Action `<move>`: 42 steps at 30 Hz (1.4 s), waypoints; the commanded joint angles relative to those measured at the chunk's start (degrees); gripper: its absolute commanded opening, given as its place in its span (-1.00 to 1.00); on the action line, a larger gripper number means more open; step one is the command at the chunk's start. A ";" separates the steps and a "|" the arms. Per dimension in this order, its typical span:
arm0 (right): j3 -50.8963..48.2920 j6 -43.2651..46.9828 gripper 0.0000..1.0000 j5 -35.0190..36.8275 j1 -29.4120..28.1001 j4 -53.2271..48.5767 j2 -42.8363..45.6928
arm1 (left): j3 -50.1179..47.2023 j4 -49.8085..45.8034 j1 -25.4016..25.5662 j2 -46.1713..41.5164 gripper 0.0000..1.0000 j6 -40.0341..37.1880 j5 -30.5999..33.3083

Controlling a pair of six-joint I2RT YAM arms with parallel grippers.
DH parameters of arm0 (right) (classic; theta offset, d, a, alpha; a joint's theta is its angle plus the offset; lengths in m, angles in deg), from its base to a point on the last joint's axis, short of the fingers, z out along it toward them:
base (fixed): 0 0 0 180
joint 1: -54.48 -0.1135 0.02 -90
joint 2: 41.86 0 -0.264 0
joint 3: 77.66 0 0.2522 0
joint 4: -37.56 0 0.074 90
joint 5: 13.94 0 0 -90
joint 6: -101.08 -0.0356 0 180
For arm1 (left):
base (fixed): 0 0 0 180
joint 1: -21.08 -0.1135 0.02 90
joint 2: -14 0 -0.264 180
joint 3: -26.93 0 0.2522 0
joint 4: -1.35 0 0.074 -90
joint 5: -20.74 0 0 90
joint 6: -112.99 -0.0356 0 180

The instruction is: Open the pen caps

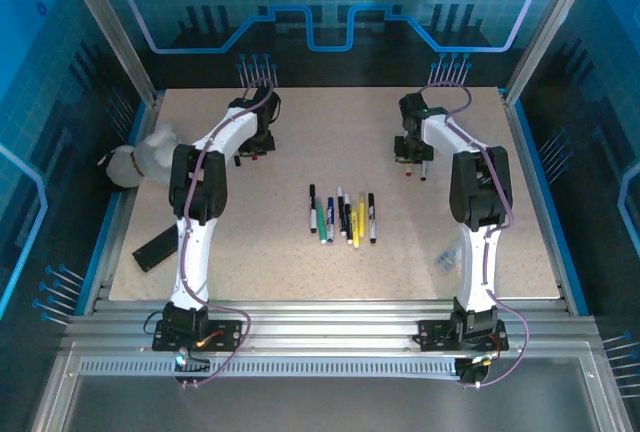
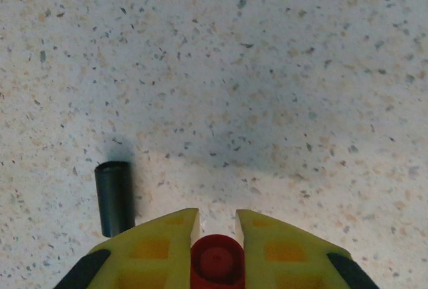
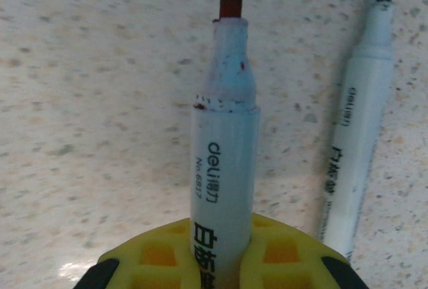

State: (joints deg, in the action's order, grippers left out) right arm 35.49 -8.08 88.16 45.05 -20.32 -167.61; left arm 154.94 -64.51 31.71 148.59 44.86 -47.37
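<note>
left wrist: red cap (image 2: 215,262) cut off by bottom edge, black cap (image 2: 114,197) near end hidden behind yellow finger (image 2: 157,249). right wrist: red-tipped pen (image 3: 224,168) body runs out of frame, 2nd pen (image 3: 358,148) near end unclear. top cam pen row (image 1: 343,217) too small to tell caps tbh

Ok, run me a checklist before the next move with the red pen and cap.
1. Red cap held in left pincer: ok.
2. Red pen held in right pincer: ok.
3. Red pen's tip bare: ok.
4. Black cap beside, not under, left pincer: ok.
5. Black-tipped pen lies apart from red pen: ok.
6. Middle row of pens all capped: cannot tell.
</note>
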 commanded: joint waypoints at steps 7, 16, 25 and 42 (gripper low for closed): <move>0.21 0.14 -1.00 4.38 1.54 -3.28 -1.42 | 1.59 -3.31 -1.67 2.70 -1.00 -0.90 2.66; 0.16 -0.60 -0.59 7.08 1.61 -4.31 -1.77 | 0.97 -3.73 -1.87 2.57 -0.53 -1.04 3.07; 0.84 -0.79 -0.47 8.12 1.63 -5.01 -2.04 | 0.70 -3.87 -1.84 1.56 -0.35 -1.29 3.10; 1.13 -1.74 -0.37 9.24 0.55 -6.46 5.39 | 4.50 -7.23 -1.04 -4.56 -0.29 -1.82 3.63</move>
State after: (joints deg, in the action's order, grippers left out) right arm 35.95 -8.60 95.43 45.90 -24.69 -167.52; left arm 156.41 -68.33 30.42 149.79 43.79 -45.44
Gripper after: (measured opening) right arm 0.317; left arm 0.350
